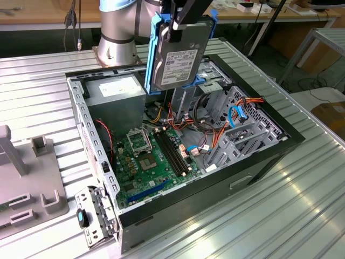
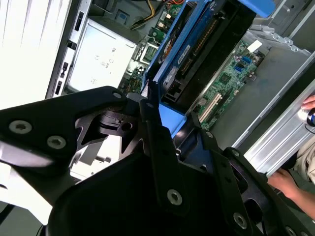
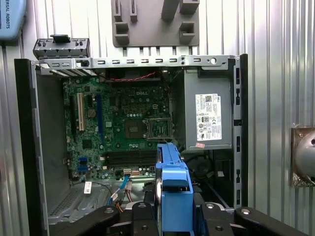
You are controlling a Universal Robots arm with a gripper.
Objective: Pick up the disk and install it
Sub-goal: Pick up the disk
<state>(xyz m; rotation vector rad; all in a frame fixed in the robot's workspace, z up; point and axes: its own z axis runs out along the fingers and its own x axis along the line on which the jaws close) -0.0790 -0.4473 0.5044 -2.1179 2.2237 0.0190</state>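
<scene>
The disk (image 1: 178,54) hangs upright above the open computer case (image 1: 86,124), its white label facing the exterior view and blue rails down both sides. My gripper (image 1: 177,27) is shut on its upper end. The disk's lower edge hovers over the back of the case, between the power-supply box (image 1: 116,91) and the metal drive bay (image 1: 240,116). In the first wrist view the disk (image 3: 172,182) shows edge-on as a blue rail between my black fingers (image 3: 142,219), over the motherboard (image 3: 118,123). The second wrist view looks along the disk (image 2: 174,59) from behind the gripper (image 2: 170,140).
Orange, red and blue cables (image 1: 205,145) lie beside the drive bay. A grey fixture block (image 1: 32,183) stands at the exterior view's left. A loose metal bracket (image 1: 94,216) leans at the case's near corner. A person's hand (image 2: 283,184) rests outside the case wall.
</scene>
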